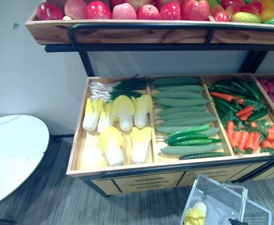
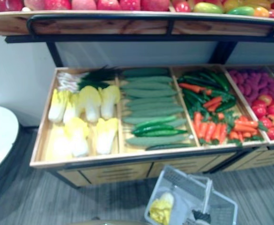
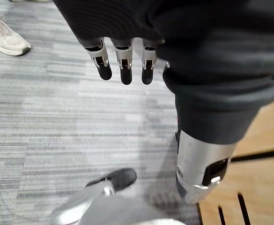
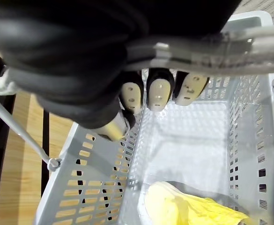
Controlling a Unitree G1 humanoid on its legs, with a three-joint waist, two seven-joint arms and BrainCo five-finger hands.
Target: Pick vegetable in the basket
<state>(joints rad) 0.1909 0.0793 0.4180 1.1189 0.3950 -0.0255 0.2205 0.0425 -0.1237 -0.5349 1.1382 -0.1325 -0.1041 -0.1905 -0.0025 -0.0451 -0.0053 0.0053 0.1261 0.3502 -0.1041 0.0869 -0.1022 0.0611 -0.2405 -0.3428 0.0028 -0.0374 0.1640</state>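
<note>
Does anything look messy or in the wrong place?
Mostly tidy. A few dark cucumbers lie slanted at the front of their box, while the pale ones behind them lie in neat rows. The cabbage in the basket looks fine there.

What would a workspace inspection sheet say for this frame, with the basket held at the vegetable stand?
surface: wooden stand, compartments of cabbages, cucumbers, carrots; apples on the shelf above.
job's things: grey basket below the stand's front, one yellow cabbage inside.
clutter: nothing seen.
hands: right hand fingers curled round the basket handle; left hand fingers straight, holding nothing.
cables: a thin black cable on the floor.
surroundings: white round table to the left; a person's white shoe on the grey floor.
</note>
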